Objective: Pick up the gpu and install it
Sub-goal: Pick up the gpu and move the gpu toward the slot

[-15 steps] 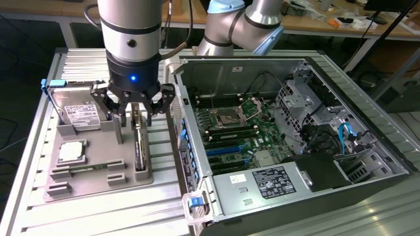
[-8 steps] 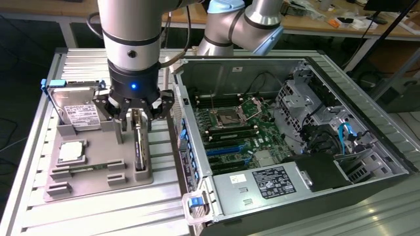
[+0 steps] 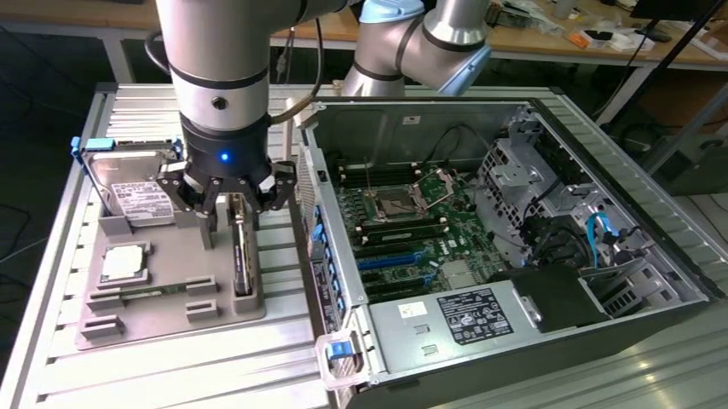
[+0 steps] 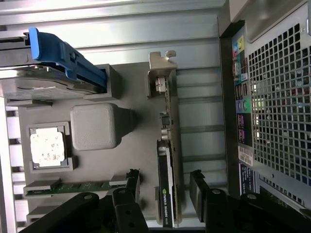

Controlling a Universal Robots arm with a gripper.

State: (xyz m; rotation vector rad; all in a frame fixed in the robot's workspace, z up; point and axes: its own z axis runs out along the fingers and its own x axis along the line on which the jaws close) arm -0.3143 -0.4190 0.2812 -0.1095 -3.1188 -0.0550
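Ribbed metal table [image 3: 51, 341] bearing grey tray [image 3: 170, 264]; gpu [image 3: 241, 256] stands on edge in its slot, long axis parallel to the computer case [image 3: 455, 213], bracket toward the hard drive [image 3: 131, 192]; gripper [image 3: 235, 220] spread wide, straddling the card, gripping nothing; an off-centre closure could tilt or jam it.

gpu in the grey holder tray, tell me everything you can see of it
The gpu, a thin, long black card with a silvery metal edge, stands on its long edge in a slot of the grey plastic holder tray. A silvery bracket with a hooked tab caps one end; a green-trimmed label runs along its top edge. The gripper straddles it, black fingers open on either side, not touching it.
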